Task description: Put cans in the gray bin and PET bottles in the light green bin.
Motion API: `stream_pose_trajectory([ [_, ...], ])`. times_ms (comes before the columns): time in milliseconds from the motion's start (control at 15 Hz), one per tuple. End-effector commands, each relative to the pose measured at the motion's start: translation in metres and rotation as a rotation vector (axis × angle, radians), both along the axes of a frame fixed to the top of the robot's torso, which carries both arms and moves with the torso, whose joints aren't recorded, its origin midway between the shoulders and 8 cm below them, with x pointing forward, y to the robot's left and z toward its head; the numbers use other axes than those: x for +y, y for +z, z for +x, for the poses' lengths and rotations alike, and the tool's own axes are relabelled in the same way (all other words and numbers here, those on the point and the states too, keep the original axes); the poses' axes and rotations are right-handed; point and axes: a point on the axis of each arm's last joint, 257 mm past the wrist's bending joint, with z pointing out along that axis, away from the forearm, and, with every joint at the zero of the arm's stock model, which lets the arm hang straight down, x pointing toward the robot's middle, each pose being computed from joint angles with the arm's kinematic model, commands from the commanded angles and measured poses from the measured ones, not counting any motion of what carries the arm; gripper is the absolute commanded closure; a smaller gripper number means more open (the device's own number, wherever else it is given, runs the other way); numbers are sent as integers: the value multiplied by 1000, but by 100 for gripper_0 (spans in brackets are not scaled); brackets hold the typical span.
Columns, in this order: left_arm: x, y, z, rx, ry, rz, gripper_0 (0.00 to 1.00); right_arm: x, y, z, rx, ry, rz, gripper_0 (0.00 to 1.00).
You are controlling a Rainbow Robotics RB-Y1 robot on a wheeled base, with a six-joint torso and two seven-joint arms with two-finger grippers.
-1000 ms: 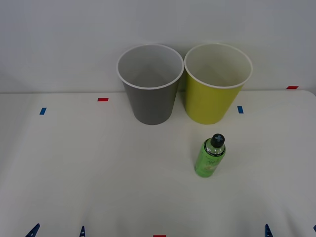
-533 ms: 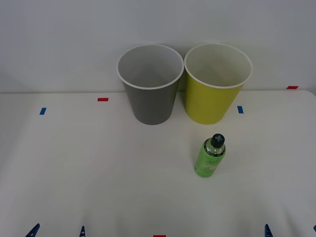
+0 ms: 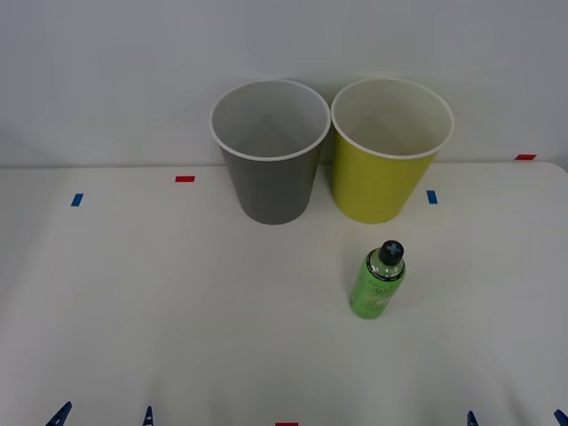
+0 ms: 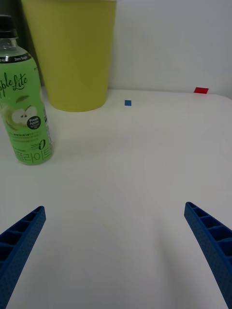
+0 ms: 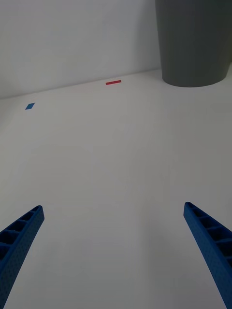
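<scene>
The gray bin [image 3: 269,169] and the light green bin [image 3: 389,173] stand side by side at the back of the white table, both upright. A PET bottle [image 3: 378,282] with a green label and black cap stands upright in front of the light green bin. Cans are out of view. My right gripper [image 3: 516,419] is open at the near right edge; in its wrist view the bottle [image 4: 25,111] and the light green bin [image 4: 72,53] lie ahead of it, off to one side. At the near left my left gripper [image 3: 102,417] is open, and the gray bin [image 5: 195,43] lies far ahead of it.
Small red tape marks [image 3: 185,178] and blue tape marks [image 3: 76,200] dot the table [image 3: 177,293]. A pale wall rises right behind the bins. Bare tabletop lies between both grippers and the bins.
The right gripper's fingertips have shifted slightly left and lower at the bottom edge. The bottle, bins and left gripper have not moved.
</scene>
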Motion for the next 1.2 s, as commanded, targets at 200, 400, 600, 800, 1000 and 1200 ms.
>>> stream_pose_trajectory([
  [200,0,0,0,0,0,0,0,45,13,12,-66,125,27,0],
  [400,0,0,0,0,0,0,0,59,13,25,-114,151,40,0],
  [600,0,0,0,0,0,0,0,70,15,49,-176,176,26,0],
  [800,0,0,0,0,0,0,0,87,16,75,-190,217,21,0],
  [1000,0,0,0,0,0,0,0,97,23,101,-208,232,28,0],
  [1200,0,0,0,0,0,0,0,104,28,115,-215,235,46,0],
])
